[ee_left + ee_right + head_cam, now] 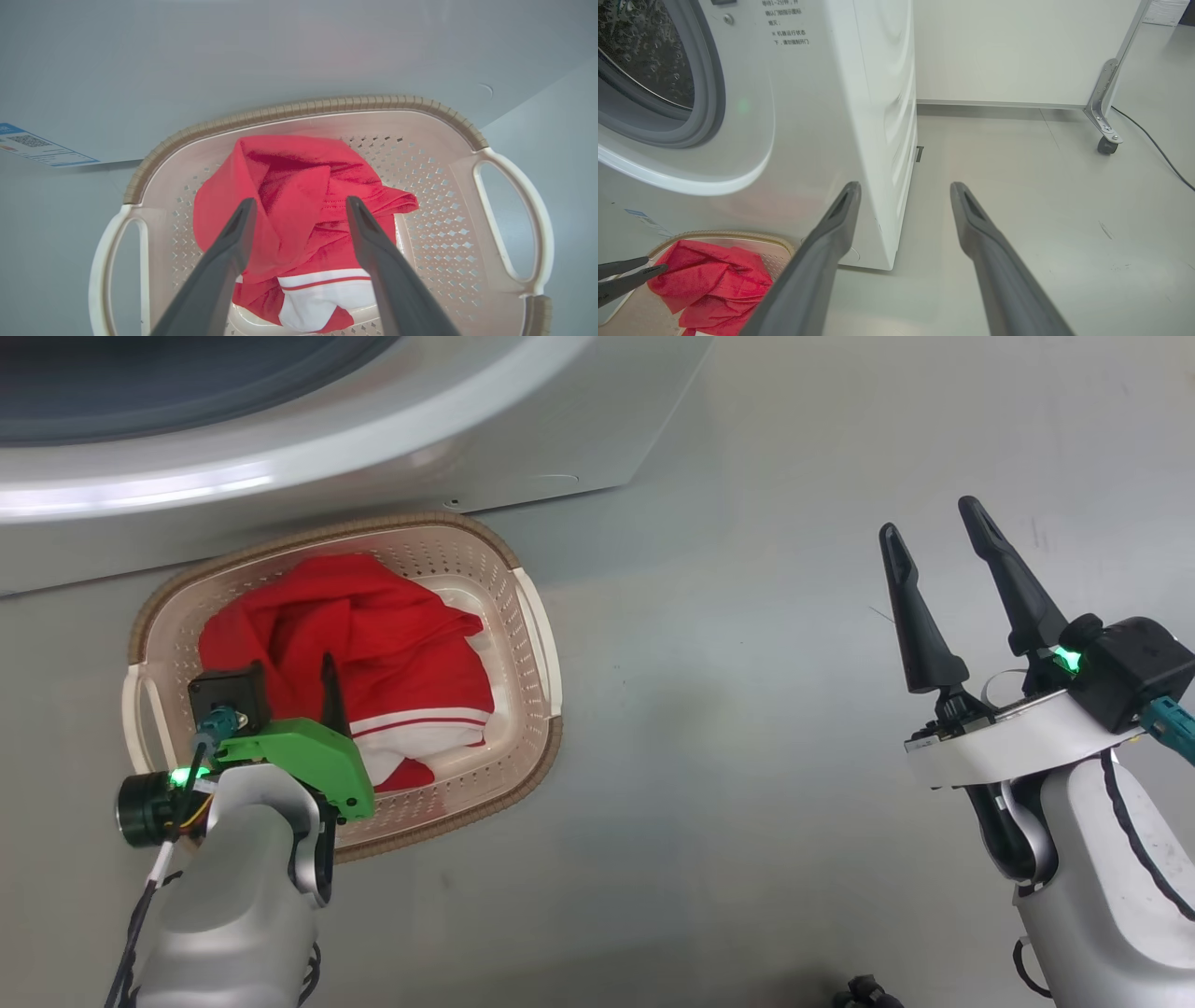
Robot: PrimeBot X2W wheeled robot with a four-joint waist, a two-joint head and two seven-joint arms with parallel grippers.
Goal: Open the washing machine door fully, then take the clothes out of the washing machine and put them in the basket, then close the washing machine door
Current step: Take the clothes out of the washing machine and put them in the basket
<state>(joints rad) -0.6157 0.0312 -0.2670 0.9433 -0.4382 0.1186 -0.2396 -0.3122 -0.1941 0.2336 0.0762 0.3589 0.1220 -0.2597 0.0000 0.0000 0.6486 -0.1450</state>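
Hovering over the cream perforated plastic basket (pixel 411 522) parked just below the white front-loading washing machine (pixel 560 429) for a short drop, left gripper (pixel 301 205) is spread wide, gripping nothing, red white-trimmed clothes (pixel 364 625) lying inside it; right gripper (pixel 932 523) wide, empty, parked well aside.

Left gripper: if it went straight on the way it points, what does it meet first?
The red clothes lying in the basket, straight ahead between its open fingers; how far off is unclear.
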